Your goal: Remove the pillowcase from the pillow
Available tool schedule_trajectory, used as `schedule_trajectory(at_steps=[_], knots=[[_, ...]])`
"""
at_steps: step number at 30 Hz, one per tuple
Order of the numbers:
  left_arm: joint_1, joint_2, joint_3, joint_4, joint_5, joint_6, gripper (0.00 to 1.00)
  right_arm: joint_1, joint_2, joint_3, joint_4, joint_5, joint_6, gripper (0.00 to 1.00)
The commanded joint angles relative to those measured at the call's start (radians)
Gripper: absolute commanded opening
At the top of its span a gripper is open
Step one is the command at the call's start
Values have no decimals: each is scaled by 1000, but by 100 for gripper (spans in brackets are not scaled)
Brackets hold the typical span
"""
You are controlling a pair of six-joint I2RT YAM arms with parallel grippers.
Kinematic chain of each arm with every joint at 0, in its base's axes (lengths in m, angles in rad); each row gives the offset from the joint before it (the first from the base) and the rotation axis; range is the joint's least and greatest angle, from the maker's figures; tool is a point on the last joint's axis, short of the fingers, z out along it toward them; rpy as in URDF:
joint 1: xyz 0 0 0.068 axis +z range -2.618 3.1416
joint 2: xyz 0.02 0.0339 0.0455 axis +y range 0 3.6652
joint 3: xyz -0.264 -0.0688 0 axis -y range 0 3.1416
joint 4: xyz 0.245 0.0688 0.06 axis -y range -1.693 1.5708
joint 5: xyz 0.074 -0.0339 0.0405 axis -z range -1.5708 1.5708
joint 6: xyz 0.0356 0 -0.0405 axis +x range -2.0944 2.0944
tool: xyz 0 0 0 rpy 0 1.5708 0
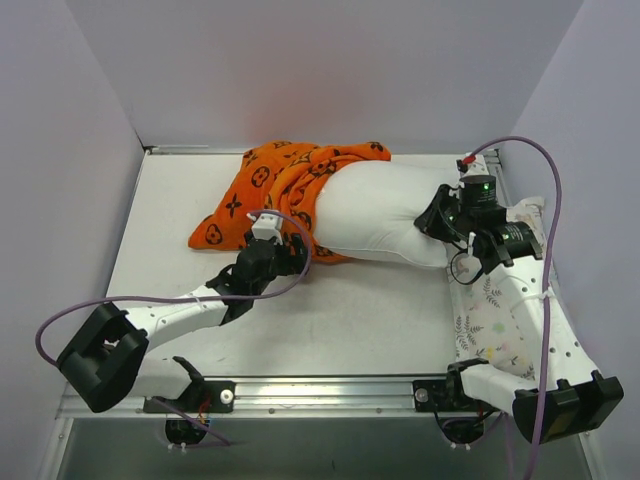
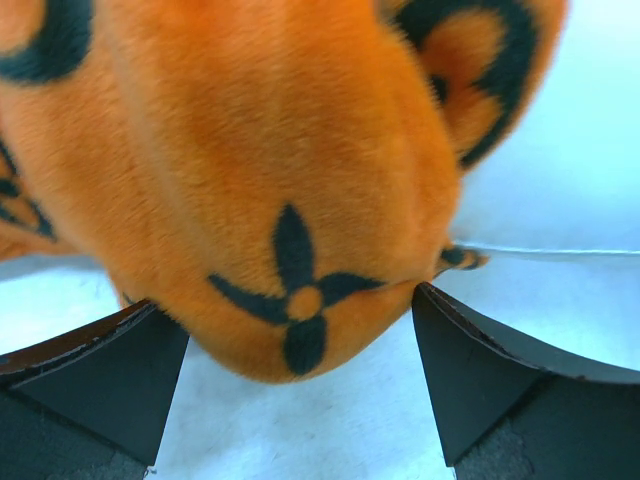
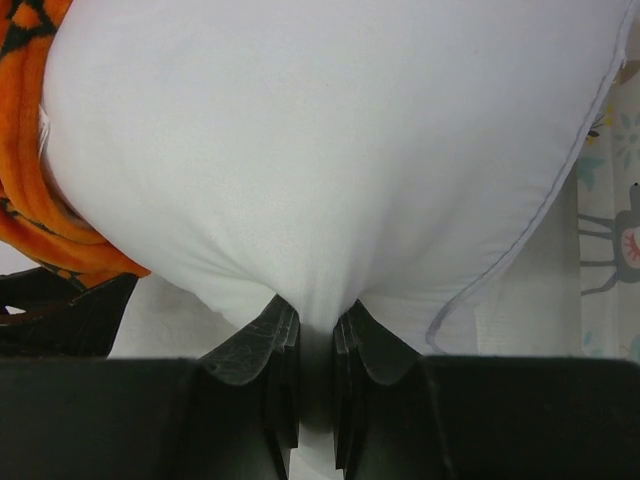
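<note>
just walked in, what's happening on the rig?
Two arms are stripping an orange pillowcase off a white pillow. The right pincer is shut on the pillow's bare end. The left pincer is open around a fold of the case. The case is bunched over the far-left part; about half the pillow is bare. A printed pillow lies under the right arm.

pillowcase (image 1: 270, 190): bright orange with black flowers and circles
pillow (image 1: 385, 210): plain white
small pillow (image 1: 495, 315): white with pale leaf and animal prints
hands: black
bench (image 1: 340, 320): white
cables (image 1: 150, 298): purple
</note>
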Motion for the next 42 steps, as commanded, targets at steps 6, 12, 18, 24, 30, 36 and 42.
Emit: schedule_trajectory(at_steps=[6,12,18,24,30,36,42], knots=[[-10,-25,-123,492,-145,20,97,32,-54,51,54,30,-13,0],[-9,79,-8,512,-138,84,87,75,-45,75,36,75,-19,0],[-36,-123,76,190,-337,119,0,84,-59,90,17,81,-43,0],[-151,-292,361,-193,-561,341,0,122,-97,113,8,-52,-14,0],[-297,-185,824,-532,-577,459,0,155,-176,115,23,-221,64,0],[-218,123,1107,-822,-389,355,0,123,-157,60,48,-218,112,0],[31,343,1047,-842,99,173,0,8,10,-89,149,-246,136,7]])
